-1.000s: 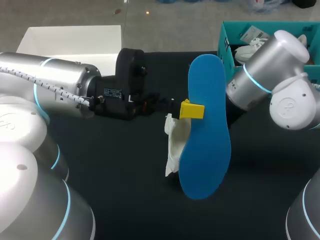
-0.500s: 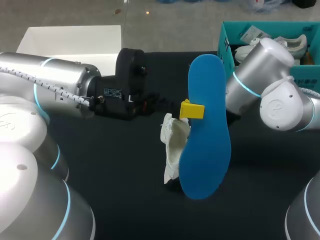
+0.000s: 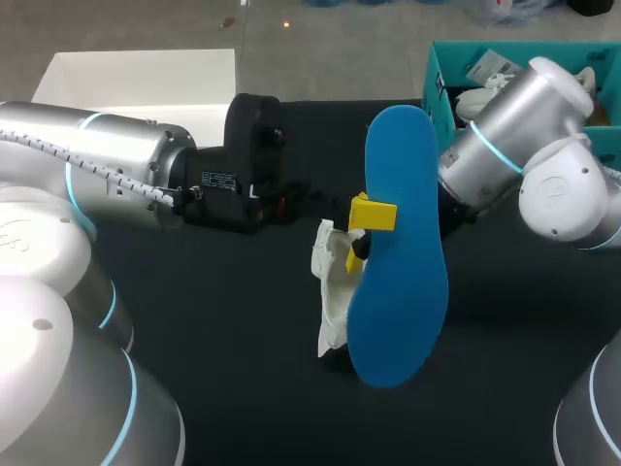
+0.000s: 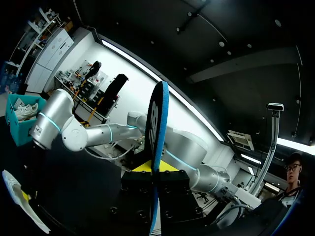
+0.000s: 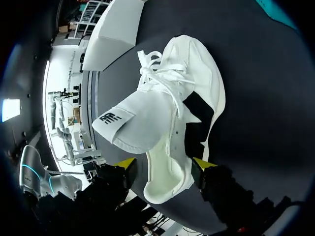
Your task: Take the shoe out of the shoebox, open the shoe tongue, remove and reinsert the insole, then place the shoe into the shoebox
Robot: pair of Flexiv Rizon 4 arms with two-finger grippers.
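Observation:
A blue insole [image 3: 398, 262] stands upright over the middle of the black table, and my left gripper [image 3: 372, 215] is shut on its edge. From the left wrist the insole [image 4: 156, 123] is edge-on between the yellow tips [image 4: 152, 167]. Behind it lies the white shoe [image 3: 333, 282], its tongue lifted off the opening. My right gripper [image 5: 165, 164] is open and straddles the shoe's [image 5: 172, 113] heel end, one tip beside each side. In the head view only one of its yellow fingertips [image 3: 354, 254] shows past the insole.
A white shoebox [image 3: 146, 76] stands at the back left of the table. A teal bin [image 3: 441, 78] with another white shoe sits at the back right, close behind my right arm [image 3: 505, 136]. Black tabletop [image 3: 243, 369] stretches in front of the shoe.
My right gripper has gone from shut to open, letting go of the shoe, and one yellow tip now shows beside the insole. The left arm and insole have not moved.

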